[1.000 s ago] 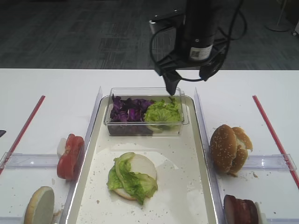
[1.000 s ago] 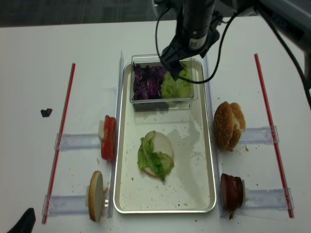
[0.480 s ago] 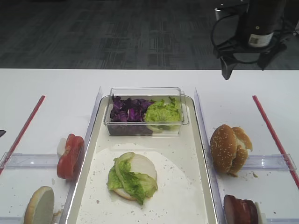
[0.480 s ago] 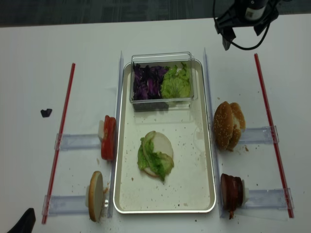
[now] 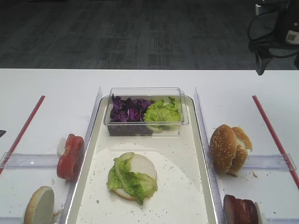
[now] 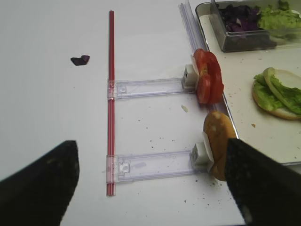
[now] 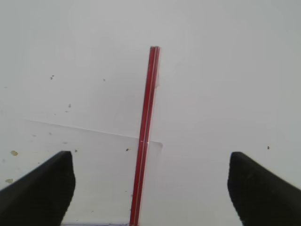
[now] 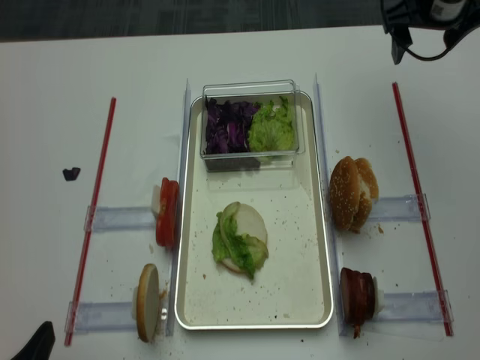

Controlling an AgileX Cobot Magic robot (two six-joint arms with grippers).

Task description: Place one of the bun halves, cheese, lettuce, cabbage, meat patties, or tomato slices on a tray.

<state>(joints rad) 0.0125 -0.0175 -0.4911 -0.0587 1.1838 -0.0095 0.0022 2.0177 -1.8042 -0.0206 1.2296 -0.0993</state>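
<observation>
White table [image 5: 51,93] carries the silver tray [image 8: 319,247] at centre; a bun half [image 5: 140,167] topped with lettuce [image 5: 133,182] lies on its near floor. Far right, the right pincer [image 7: 150,188] hangs wide open, empty. Left pincer [image 6: 150,188] also gapes, empty.

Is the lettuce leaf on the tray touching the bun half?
Touching. The exterior high view shows the lettuce leaf draped directly over the bun half on the tray.

Right gripper [image 7: 150,188] hangs high — fingers [image 7: 40,188] spread wide, empty.
</observation>
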